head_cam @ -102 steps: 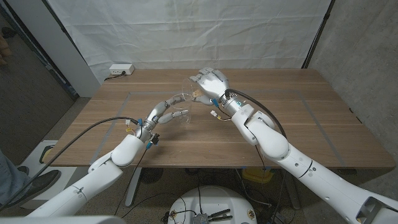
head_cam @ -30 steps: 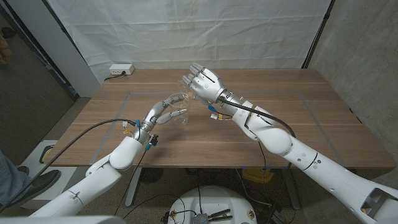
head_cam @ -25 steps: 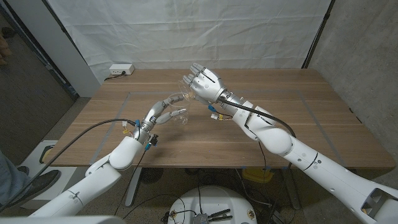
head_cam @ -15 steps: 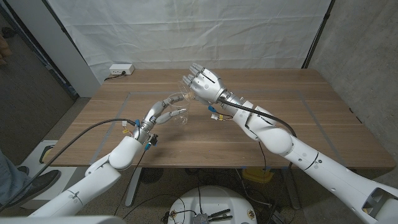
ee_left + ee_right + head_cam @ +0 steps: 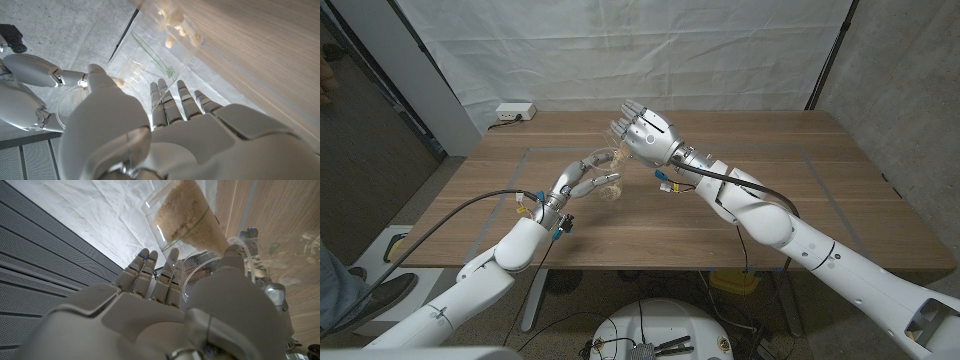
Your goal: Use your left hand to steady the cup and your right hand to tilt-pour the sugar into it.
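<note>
Toward the table's [image 5: 800, 190] far-left middle, the right hand [image 5: 645, 135] is gripping the tilted sugar cup [image 5: 187, 220] over the receiving cup [image 5: 608, 187] that the left hand [image 5: 582, 178] is clasping — tipping further could be sending sugar past the rim.

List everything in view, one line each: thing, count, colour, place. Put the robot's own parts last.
Table: one, brown wood, under both arms.
Backdrop sheet: one, white, behind the table.
Power strip: one, white, table's far left corner.
Cup: one, clear plastic, above the table, in the left hand.
Sugar container: one, clear, holding tan sugar, tilted over the cup.
Left hand: one, silver, fingers around the cup.
Right hand: one, silver, raised, holding the sugar container.
</note>
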You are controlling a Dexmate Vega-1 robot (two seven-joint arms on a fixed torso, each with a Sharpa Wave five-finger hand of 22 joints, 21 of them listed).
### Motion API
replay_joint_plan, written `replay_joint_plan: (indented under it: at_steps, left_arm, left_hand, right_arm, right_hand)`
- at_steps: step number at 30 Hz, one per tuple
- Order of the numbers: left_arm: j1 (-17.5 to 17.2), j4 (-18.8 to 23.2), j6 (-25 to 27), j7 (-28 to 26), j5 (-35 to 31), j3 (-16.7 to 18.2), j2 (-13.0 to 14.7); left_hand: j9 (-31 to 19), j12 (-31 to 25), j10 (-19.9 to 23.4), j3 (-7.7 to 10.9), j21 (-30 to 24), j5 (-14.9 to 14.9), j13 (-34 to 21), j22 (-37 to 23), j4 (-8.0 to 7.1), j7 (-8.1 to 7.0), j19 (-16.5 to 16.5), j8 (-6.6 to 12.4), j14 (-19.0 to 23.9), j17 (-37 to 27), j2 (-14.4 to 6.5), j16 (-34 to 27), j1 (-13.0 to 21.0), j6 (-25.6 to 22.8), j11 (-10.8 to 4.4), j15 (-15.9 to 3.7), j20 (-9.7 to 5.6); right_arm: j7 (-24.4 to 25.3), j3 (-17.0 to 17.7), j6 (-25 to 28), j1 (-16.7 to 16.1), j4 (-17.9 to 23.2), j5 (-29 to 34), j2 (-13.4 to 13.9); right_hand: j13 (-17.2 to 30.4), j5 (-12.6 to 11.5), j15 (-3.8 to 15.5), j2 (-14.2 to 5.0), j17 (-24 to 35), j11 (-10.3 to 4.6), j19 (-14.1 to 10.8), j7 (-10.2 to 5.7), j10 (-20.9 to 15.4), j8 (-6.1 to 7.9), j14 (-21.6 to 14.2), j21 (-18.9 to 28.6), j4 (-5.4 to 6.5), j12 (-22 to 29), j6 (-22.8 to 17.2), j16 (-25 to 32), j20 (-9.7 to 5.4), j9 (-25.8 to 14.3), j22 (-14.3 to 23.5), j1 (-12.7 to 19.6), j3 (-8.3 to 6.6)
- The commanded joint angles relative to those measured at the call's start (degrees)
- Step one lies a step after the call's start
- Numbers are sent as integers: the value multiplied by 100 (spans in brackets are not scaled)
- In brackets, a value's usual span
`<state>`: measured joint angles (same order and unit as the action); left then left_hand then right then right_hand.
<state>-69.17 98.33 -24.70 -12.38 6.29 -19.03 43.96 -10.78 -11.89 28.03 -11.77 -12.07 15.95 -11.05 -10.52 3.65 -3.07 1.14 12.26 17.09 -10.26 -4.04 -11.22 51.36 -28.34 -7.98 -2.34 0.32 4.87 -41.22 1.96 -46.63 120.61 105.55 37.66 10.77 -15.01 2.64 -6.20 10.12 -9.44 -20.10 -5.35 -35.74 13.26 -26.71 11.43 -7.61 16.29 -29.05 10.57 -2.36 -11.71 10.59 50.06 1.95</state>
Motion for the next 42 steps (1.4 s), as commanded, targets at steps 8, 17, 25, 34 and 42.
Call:
replay_joint_plan:
  at_steps: [8, 17, 25, 34, 42]
  left_arm:
    - [74, -35, 10, 40, 16, -41, -55]
    - [99, -56, 8, 50, 23, -51, -72]
    - [113, -63, 4, 53, 15, -65, -87]
    - [134, -83, 9, 69, 28, -82, -107]
    - [139, -83, 16, 69, 24, -84, -108]
  left_hand:
    - [-34, 22, 41, -51, 1, -26, -18, -24, -5, 22, -19, -3, 47, -12, -50, 17, 20, -33, 10, -183, 20]
    - [-35, 26, 38, -64, 2, -27, -19, -24, -7, 24, -18, -2, 47, -12, -54, 18, 27, -48, 17, -180, 26]
    - [-35, 20, 61, -76, 3, -27, -19, -24, -11, 8, -15, -6, 51, -12, -58, 17, 32, -53, 5, -177, 28]
    - [-36, 24, 57, -89, 2, -28, -19, -24, -14, 18, -18, -12, 43, -12, -66, 21, 40, -52, 14, -167, 38]
    - [-36, 23, 65, -100, 2, -28, -19, -24, -17, 20, -20, -15, 54, -13, -69, 16, 45, -53, -6, -173, 40]
  right_arm:
    - [-105, -32, -214, 148, -73, -48, 22]
    - [-124, -89, -216, 167, -96, 4, 10]
    - [-113, -85, -176, 133, -101, -33, -7]
    - [-53, -79, -158, 132, -143, -133, -39]
    - [-9, -64, -80, 112, -165, -227, -97]
  right_hand:
    - [33, -30, 710, -28, 20, -35, 29, -525, -45, -9, 16, -5, -34, -10, -482, -4, -344, -22, 20, 84, -23]
    - [33, -29, 709, -33, 24, -31, 36, -544, -45, -8, 17, -3, -25, -16, -501, -2, -334, -22, 21, 81, -24]
    - [34, -28, 709, -35, 27, -33, 38, -539, -47, -13, 20, 1, -14, -21, -506, 0, -331, -22, 23, 73, -23]
    - [34, -26, 715, -40, 29, -35, 37, -539, -49, -17, 20, 6, -5, -25, -509, 2, -328, -22, 24, 67, -23]
    - [34, -23, 714, -44, 30, -30, 34, -534, -50, -22, 21, 11, 5, -31, -515, 3, -327, -22, 25, 59, -22]
